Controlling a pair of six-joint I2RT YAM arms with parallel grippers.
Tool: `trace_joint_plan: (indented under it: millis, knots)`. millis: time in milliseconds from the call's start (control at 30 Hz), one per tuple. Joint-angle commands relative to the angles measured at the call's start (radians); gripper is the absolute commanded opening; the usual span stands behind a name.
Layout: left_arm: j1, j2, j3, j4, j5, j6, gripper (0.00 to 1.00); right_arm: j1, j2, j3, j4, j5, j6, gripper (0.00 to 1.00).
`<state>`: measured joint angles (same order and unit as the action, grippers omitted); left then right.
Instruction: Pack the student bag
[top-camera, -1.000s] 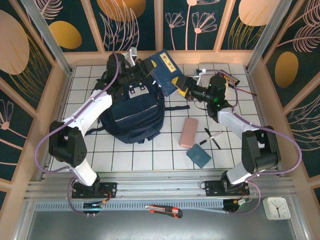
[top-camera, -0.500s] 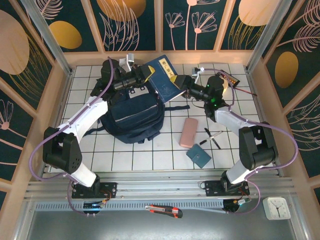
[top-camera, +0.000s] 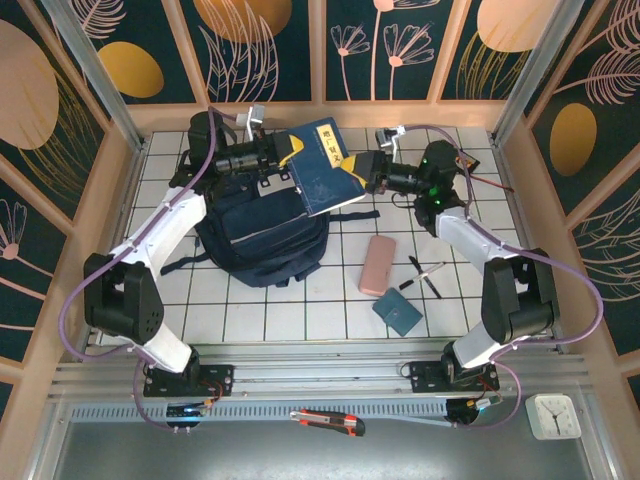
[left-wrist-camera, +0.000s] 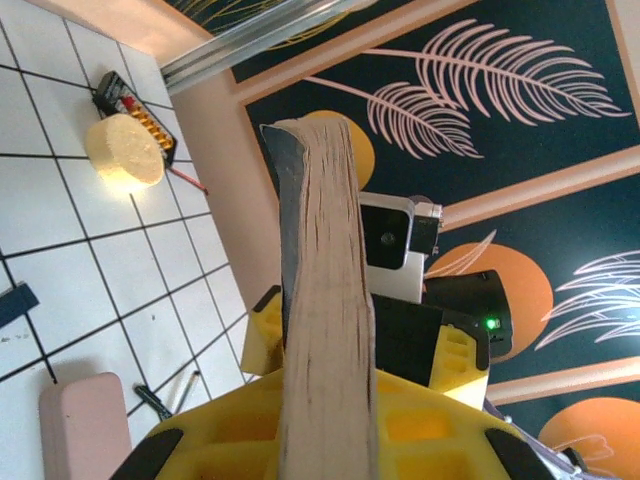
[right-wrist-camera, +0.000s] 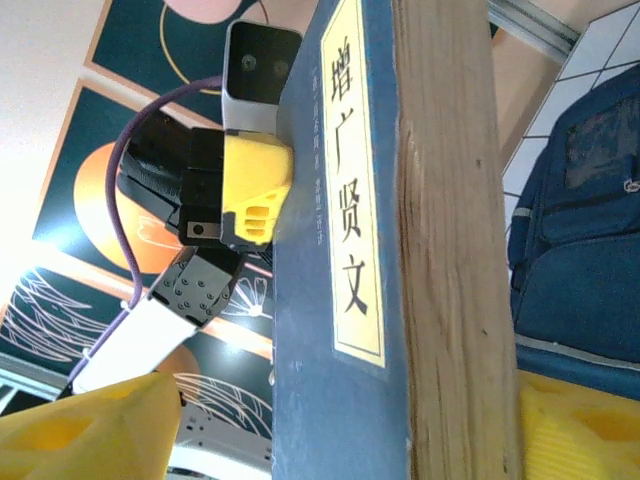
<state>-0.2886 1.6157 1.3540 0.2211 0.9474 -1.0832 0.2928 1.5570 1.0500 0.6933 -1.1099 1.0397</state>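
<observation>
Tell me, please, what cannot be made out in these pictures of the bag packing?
Opening of the student bag: in the top external view, covered by the left gripper and the book it is shut on.
Hold of the right gripper on the book: fingers cut off by the bottom edge in the right wrist view, too small from above.
The pens beside the pink case: too small in the top external view.
</observation>
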Motion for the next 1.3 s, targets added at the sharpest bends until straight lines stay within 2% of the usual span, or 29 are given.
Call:
trace_joint_plan:
  millis: [0,100,233,333,433,500,633,833,933,967,1000,1033,1067,1100,1167,1267]
  knots:
    - [0.000,-0.004,0.005,0.098,0.070,-0.039,0.00,0.002,0.023,0.061,-0.169,-0.033,-0.139,0.85]
    - [0.000,-0.011,-0.005,0.110,0.080,-0.049,0.00,0.010,0.065,0.114,-0.215,-0.078,-0.170,0.87]
    - [-0.003,-0.014,-0.030,0.147,0.088,-0.079,0.00,0.038,0.128,0.183,-0.186,-0.166,-0.152,0.87]
    - [-0.002,-0.011,-0.031,0.140,0.088,-0.080,0.00,0.053,0.169,0.196,-0.047,-0.205,-0.057,0.85]
    - [-0.003,-0.006,-0.015,0.030,0.083,-0.008,0.00,0.056,0.174,0.170,0.179,-0.201,0.085,0.78]
    - [-0.002,-0.001,-0.001,-0.077,0.073,0.060,0.00,0.051,0.168,0.155,0.283,-0.197,0.147,0.71]
    - [-0.003,0.011,0.025,-0.225,0.048,0.171,0.00,0.036,0.150,0.139,0.287,-0.194,0.146,0.56]
    - [-0.002,0.024,0.046,-0.266,0.035,0.203,0.00,0.030,0.139,0.122,0.249,-0.206,0.135,0.25]
    - [-0.003,0.027,0.059,-0.285,0.026,0.218,0.00,0.028,0.135,0.119,0.219,-0.207,0.121,0.00]
    - [-0.002,0.026,0.063,-0.294,0.020,0.232,0.00,0.025,0.133,0.122,0.185,-0.203,0.102,0.00]
    - [-0.002,0.024,0.075,-0.324,0.003,0.262,0.06,0.022,0.127,0.122,0.151,-0.196,0.076,0.00]
    - [-0.002,0.021,0.090,-0.366,-0.020,0.304,0.23,0.017,0.118,0.124,0.098,-0.184,0.041,0.00]
    - [-0.003,0.017,0.114,-0.436,-0.060,0.377,0.50,0.009,0.107,0.132,0.002,-0.160,-0.024,0.00]
    - [-0.002,0.012,0.147,-0.530,-0.121,0.467,0.64,-0.003,0.092,0.150,-0.135,-0.127,-0.126,0.00]
    - [-0.002,-0.001,0.201,-0.694,-0.270,0.640,0.73,-0.036,0.064,0.198,-0.423,-0.009,-0.329,0.00]
    - [-0.015,-0.025,0.197,-0.818,-0.468,0.833,0.75,-0.094,0.041,0.239,-0.680,0.185,-0.457,0.00]
